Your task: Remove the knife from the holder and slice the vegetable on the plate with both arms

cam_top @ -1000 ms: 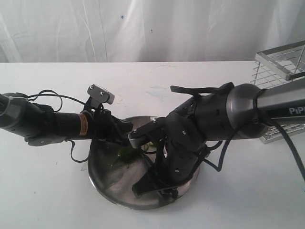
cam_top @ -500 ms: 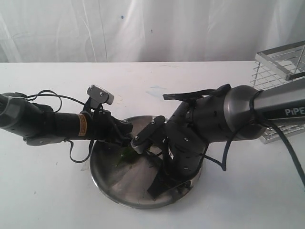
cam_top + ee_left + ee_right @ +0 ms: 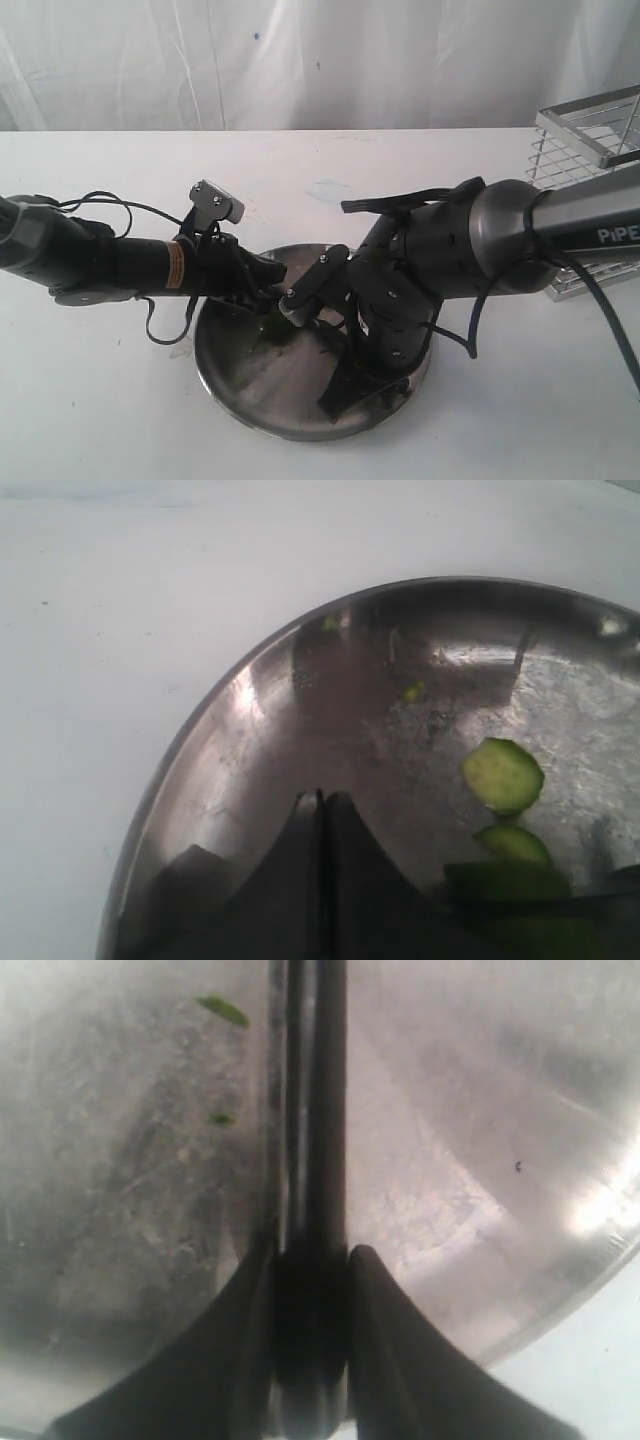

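On the plate (image 3: pixel 250 740) lies the part-sliced vegetable (image 3: pixel 503 775), the left fingers (image 3: pixel 290 880) pressed together just beside it, while the right fingers (image 3: pixel 390 1360) pinch the knife (image 3: pixel 318 1110) by its handle, blade over the plate's surface.

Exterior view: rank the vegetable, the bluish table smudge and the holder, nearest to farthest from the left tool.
1. vegetable, on the plate, right by the left tool.
2. bluish smudge, beyond the plate.
3. holder, far right edge.

Bright diffuse light; plate (image 3: pixel 480 1160) glare; wrist views blurry.
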